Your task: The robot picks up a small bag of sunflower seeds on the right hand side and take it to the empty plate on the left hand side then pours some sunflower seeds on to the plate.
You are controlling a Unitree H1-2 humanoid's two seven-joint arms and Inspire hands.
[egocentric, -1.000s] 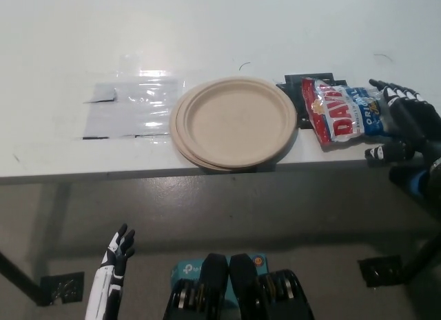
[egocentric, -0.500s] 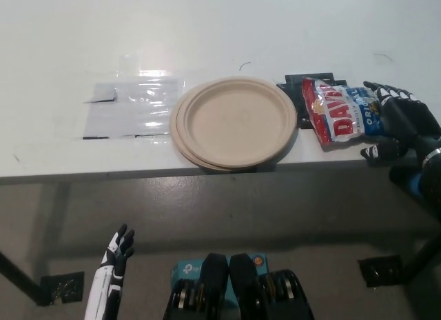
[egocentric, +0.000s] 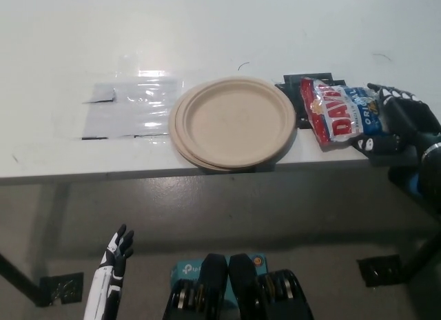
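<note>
Right hand point(egocentric: 398, 127) pinched seed bag point(egocentric: 341, 113) at its right end; bag's long axis ran leftward toward plate point(egocentric: 234, 121); left hand point(egocentric: 116, 254) spread, low.

A wide white table point(egocentric: 207, 37) carried a stack of round tan paper plates point(egocentric: 234, 122) at its front edge, a clear plastic sheet point(egocentric: 131, 107) left of them, and a red-and-blue seed bag point(egocentric: 341, 112) right.

Bright overhead light, glare on plastic sheet point(egocentric: 131, 107) (soft focus)
</note>
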